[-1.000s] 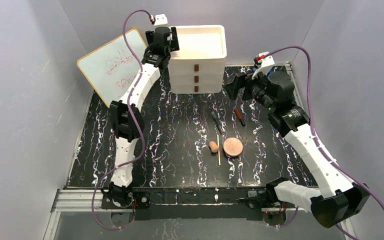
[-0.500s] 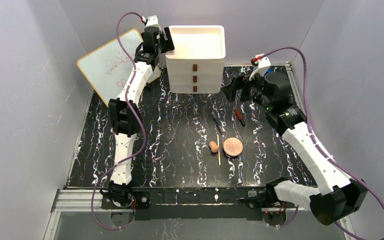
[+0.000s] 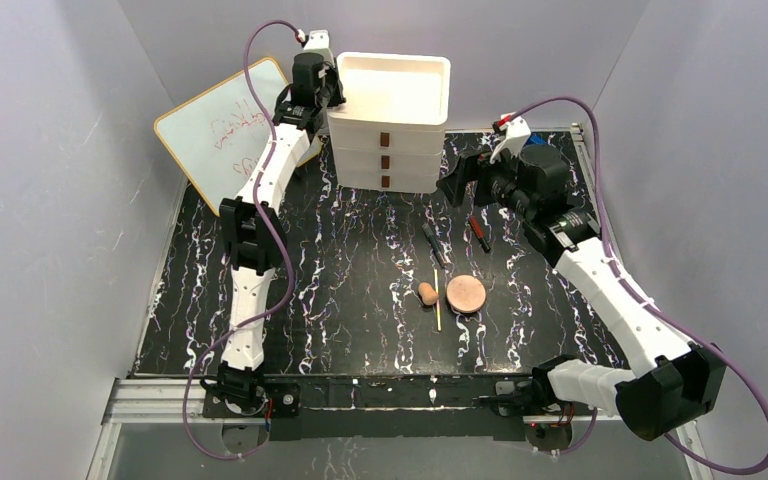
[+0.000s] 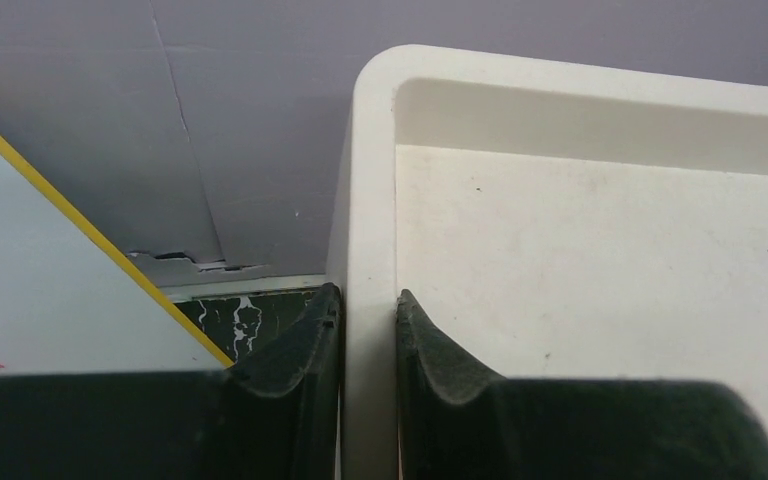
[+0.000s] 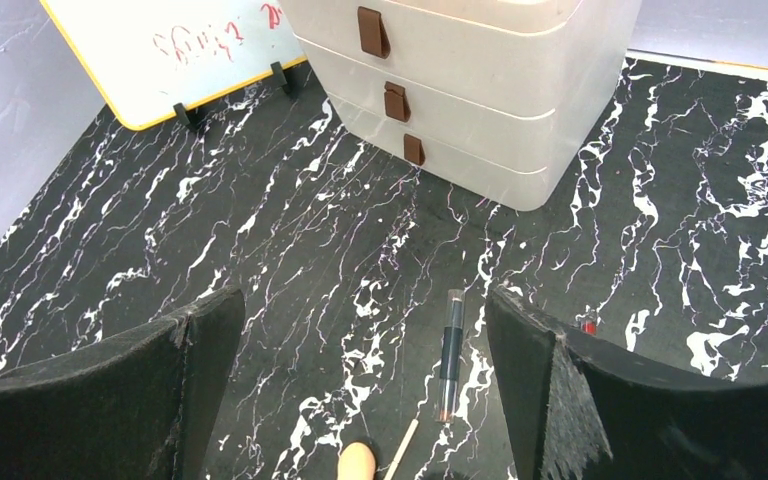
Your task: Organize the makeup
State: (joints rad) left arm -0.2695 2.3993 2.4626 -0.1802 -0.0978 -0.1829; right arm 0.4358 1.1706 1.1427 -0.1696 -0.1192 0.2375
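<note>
Top and wrist views, sorting not yet begun. My left gripper (image 4: pixel 368 330) is clamped on the left wall of the open top tray (image 4: pixel 600 260) of the white three-drawer plastic box with brown handles (image 3: pixel 390 150), one pad outside the wall and one inside. The tray floor shows bare in the left wrist view, so I judge that nothing has been stowed there. My right gripper (image 5: pixel 365 325) hangs with its jaws wide apart and holding nothing, above the black white-veined marble-pattern tabletop (image 3: pixel 340 270), just in front of the box.

All the makeup I can see lies loose on that tabletop:
- the round pinkish-tan disc (image 3: pixel 466 294), mid-table
- the tan egg-shaped sponge (image 3: pixel 427 293), just left of the disc
- the thin yellow stick (image 3: pixel 436 298), between sponge and disc
- the dark pencil (image 5: pixel 450 355), directly below my open right jaws
- the second dark pencil with a red end (image 3: pixel 478 232), just to its right

A square compact is not visible in any view. The yellow-framed whiteboard (image 3: pixel 215 125) leans behind my left arm.

In my judgement every item remains to be picked up and placed; the pencil under my right gripper looks the nearest candidate
</note>
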